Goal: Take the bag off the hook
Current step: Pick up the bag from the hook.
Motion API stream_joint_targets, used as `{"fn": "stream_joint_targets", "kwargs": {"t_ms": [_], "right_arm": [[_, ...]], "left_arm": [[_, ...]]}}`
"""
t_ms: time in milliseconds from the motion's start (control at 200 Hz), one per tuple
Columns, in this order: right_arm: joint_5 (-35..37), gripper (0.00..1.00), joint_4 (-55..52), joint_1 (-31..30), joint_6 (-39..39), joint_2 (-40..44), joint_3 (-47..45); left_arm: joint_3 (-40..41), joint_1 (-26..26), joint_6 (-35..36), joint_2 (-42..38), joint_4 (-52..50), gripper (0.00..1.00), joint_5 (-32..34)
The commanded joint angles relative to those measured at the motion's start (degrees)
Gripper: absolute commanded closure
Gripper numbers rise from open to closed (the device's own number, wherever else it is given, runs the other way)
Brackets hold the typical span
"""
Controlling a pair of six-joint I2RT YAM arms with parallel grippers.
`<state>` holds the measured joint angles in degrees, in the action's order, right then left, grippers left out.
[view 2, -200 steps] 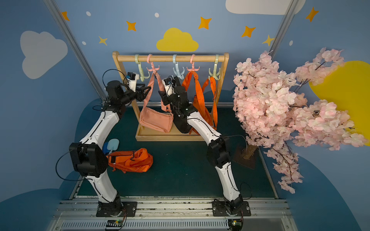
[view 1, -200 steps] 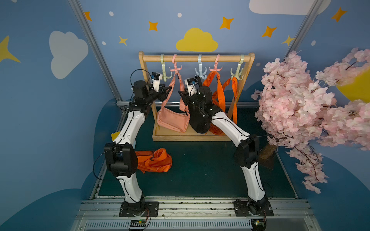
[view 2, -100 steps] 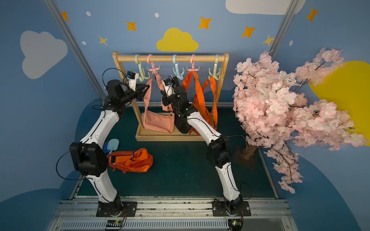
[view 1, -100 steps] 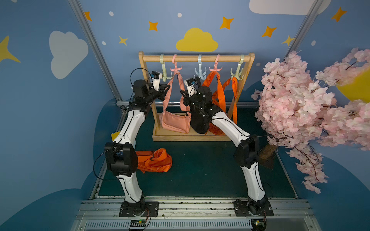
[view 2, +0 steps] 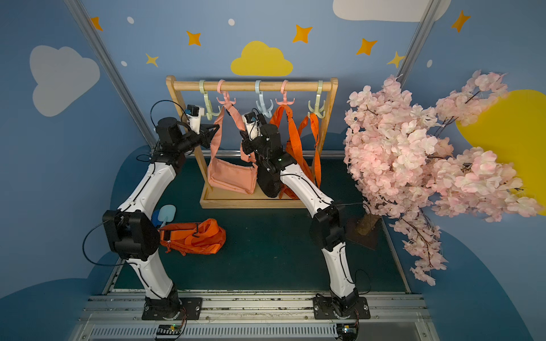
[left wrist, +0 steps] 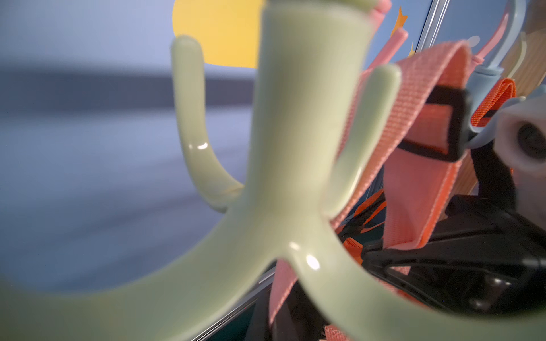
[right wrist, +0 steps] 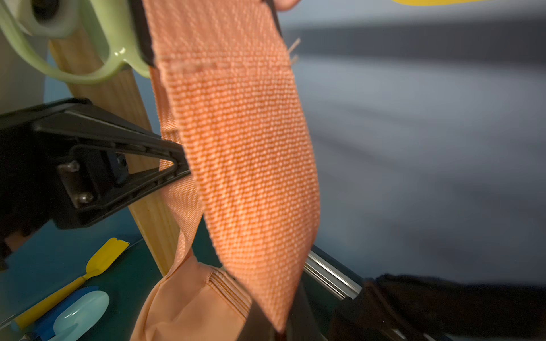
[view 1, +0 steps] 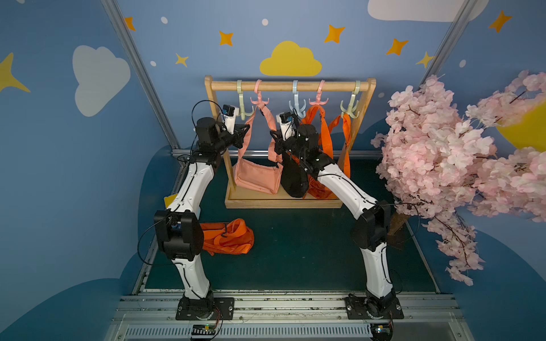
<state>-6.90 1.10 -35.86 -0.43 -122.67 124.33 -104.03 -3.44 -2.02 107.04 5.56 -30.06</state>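
Note:
A pink bag [view 1: 256,180] [view 2: 230,178] hangs on the wooden rack, its strap looped over a pink hook [view 1: 259,100] [view 2: 226,100]. My left gripper [view 1: 246,130] [view 2: 216,129] is shut on the strap's left run. My right gripper [view 1: 273,137] [view 2: 243,137] is shut on the right run. In the right wrist view the woven strap [right wrist: 242,147] fills the middle and runs down into my right gripper [right wrist: 283,330]. The left gripper's fingers [right wrist: 165,168] pinch the strap's far run there. A green hook [left wrist: 280,177] blocks most of the left wrist view, with the strap [left wrist: 413,147] behind it.
The rack [view 1: 289,86] also holds orange bags [view 1: 322,133] and a black bag [view 1: 292,180] just right of the pink one. Another orange bag [view 1: 227,236] lies on the floor by the left arm. Spatulas [view 2: 165,214] lie beside it. A blossom tree [view 1: 458,153] crowds the right side.
Both grippers have closed on the pink bag's strap, the right one first and then the left. The bag has shifted slightly to the right under the hook.

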Motion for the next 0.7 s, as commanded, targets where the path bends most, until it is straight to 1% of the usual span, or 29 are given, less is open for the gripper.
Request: {"fn": "stream_joint_targets", "kwargs": {"t_ms": [0, 270, 506, 691], "right_arm": [[-1.3, 1.0, 0.1, 0.3, -0.2, 4.6, -1.1], [-3.1, 1.0, -0.7, 0.4, -0.1, 8.0, -3.5], [-3.6, 1.0, -0.7, 0.4, 0.3, 9.1, -4.4], [-4.3, 1.0, -0.7, 0.4, 0.4, 10.3, -4.9]], "left_arm": [[-0.7, -0.2, -1.7, -2.5, 0.0, 0.96, -0.9], [0.4, -0.5, -4.7, -4.5, 0.0, 0.96, -2.2], [0.8, -1.1, -4.8, -6.1, -0.9, 0.96, -2.2], [2.8, -1.2, -4.7, -8.3, -0.9, 0.96, -1.4]]}}
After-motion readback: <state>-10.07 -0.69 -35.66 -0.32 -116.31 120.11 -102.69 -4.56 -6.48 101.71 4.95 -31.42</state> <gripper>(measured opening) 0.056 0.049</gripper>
